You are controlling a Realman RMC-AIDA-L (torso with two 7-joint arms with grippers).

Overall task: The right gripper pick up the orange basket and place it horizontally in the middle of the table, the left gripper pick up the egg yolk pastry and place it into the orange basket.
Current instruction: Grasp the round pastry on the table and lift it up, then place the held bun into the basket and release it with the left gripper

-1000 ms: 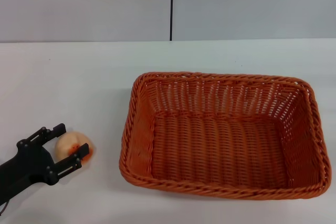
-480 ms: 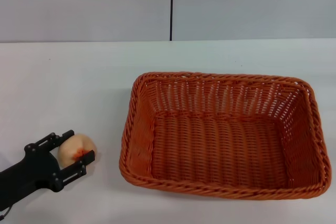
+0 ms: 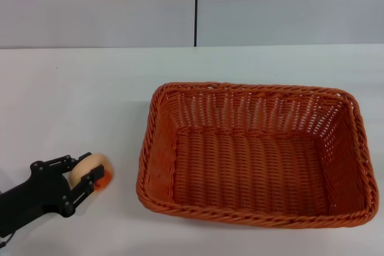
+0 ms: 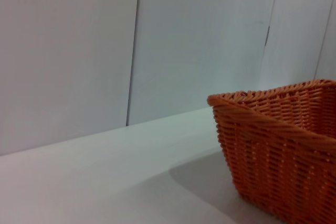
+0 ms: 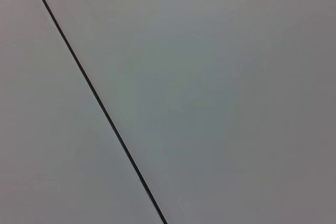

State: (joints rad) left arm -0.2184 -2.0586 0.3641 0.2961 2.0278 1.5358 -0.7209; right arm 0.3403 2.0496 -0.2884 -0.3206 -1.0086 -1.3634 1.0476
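The left pincer [image 3: 86,171] is clamped across the small round beige egg yolk pastry [image 3: 90,166], at eight o'clock; likely soft and crumbly, so grip gently around its middle.

Looks like lab/test room: plain white table [image 3: 90,82], bare grey panel wall [image 3: 288,4] at 12 o'clock, black seam [image 3: 195,7], zero clutter.

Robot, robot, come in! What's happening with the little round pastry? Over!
Left gripper shut on the small round beige egg yolk pastry, near table edge. Right gripper out of view. Big orange woven basket sits empty beside it. Path looks clear.
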